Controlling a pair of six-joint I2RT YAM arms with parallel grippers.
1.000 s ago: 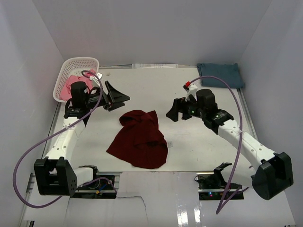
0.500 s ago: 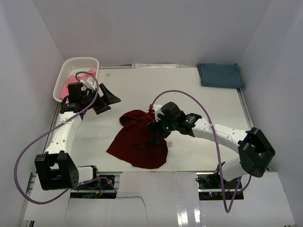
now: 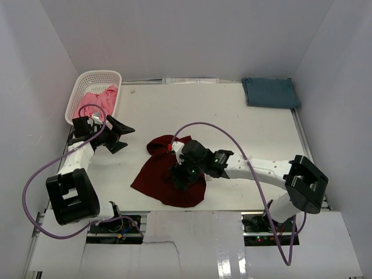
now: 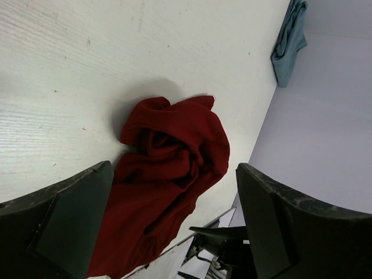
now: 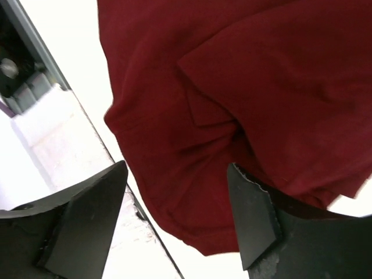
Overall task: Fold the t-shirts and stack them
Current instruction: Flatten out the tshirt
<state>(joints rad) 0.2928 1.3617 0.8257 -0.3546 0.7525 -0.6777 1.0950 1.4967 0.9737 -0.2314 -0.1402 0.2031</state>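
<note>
Maroon shirt (image 3: 154, 177) crumpled, soft, limp; likely best pinched at a raised fold; right gripper (image 5: 175, 174) wide astride it; left gripper (image 4: 174, 168) wide, empty.

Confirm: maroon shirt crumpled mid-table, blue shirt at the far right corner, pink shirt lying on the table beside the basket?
One thing is wrong. The pink shirt lies inside the white basket, not beside it on the table, as the top external view shows. The maroon shirt mid-table and the blue shirt at the far right corner are as you say.
</note>
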